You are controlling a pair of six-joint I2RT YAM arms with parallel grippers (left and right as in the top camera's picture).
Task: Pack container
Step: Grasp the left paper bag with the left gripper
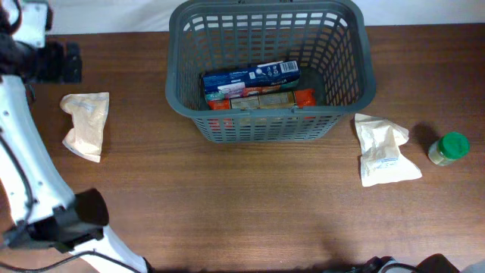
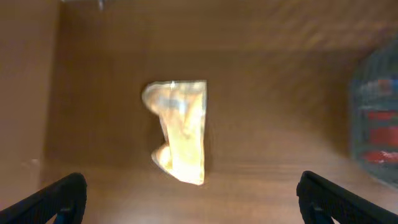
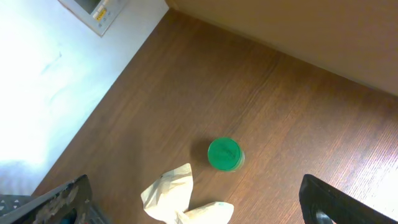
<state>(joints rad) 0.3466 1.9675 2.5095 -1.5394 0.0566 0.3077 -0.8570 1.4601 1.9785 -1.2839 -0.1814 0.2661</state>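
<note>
I am looking down at a brown wooden tabletop. The container, a dark grey basket with slotted sides, is standing upright at the far middle of it. Inside, a blue box is lying on top of some orange and red packets. A crumpled pale packet is lying on the tabletop to the left of the container, well apart from it. The left wrist camera is showing this packet, a little blurred, ahead of the left jaws, which are spread wide and are gripping nothing. A second pale packet is lying just beside the right front corner of the container. A small jar with a green lid is standing near it, further to the right. The right wrist camera is looking at this jar from above. The right jaws are also spread wide, with nothing between them.
</note>
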